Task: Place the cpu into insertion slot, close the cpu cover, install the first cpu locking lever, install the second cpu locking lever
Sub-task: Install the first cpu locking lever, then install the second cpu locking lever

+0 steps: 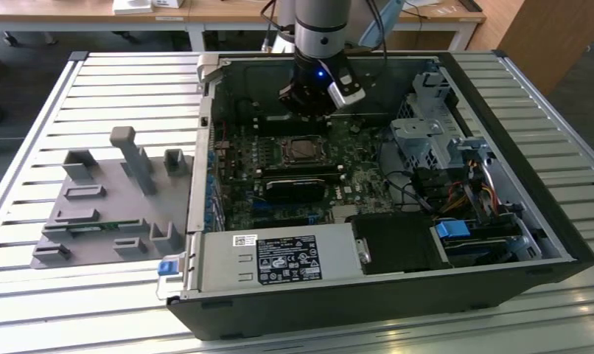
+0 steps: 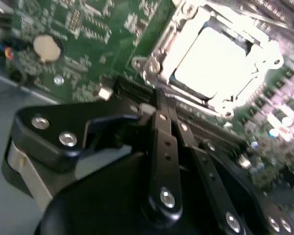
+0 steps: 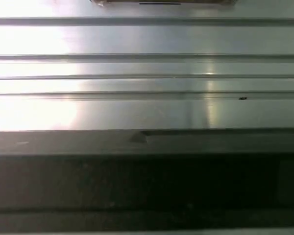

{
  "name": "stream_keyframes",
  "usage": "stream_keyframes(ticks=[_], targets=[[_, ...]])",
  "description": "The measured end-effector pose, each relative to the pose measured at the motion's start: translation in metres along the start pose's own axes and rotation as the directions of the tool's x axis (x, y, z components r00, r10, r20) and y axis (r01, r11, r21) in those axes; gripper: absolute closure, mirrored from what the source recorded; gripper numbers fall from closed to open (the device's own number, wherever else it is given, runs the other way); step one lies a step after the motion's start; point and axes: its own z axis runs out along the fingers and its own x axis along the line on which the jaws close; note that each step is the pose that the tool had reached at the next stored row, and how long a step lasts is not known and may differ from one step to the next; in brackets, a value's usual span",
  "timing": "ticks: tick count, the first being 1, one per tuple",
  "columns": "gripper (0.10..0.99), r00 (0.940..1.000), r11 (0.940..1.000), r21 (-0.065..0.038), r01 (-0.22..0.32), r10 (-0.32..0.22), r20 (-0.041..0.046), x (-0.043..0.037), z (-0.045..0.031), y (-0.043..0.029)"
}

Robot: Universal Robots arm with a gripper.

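CPU (image 2: 213,61): we found it seated flat in the socket on the motherboard (image 2: 83,29), its silvery top glaring bright in the second wrist view. CPU cover (image 2: 162,40): a thin metal frame lying down around the chip, its square opening showing the chip's top; we judged it closed, though we could not tell whether either locking lever was latched.

Gripper (image 2: 159,105): its black fingers were pressed together, pinching nothing we could see, their tips just beside the socket's edge, so the CPU lay just beyond the fingertips. In the exterior view the gripper (image 1: 307,118) hung inside the open computer case (image 1: 533,243), just behind the socket (image 1: 299,150) and on the far side of it from the black card (image 1: 295,188).

Outward from the socket: a coin cell battery (image 2: 47,46) on the board, a power supply (image 1: 277,259) at the case's near wall, and a grey fixture tray (image 1: 105,203) well apart on the slatted table (image 1: 91,88).

Writing: the power supply carried a printed label, but we could read none of it.
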Motion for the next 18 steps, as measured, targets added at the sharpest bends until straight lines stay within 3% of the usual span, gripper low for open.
stream_keyframes(ticks=[4,18], targets=[[0.98,1.0,1.0,0.005,0.0,0.0,0.0001,0.0,-0.0005,-0.0003],[0.98,1.0,1.0,0.005,0.0,0.0,0.0002,-0.0001,-0.0007,-0.0044]])
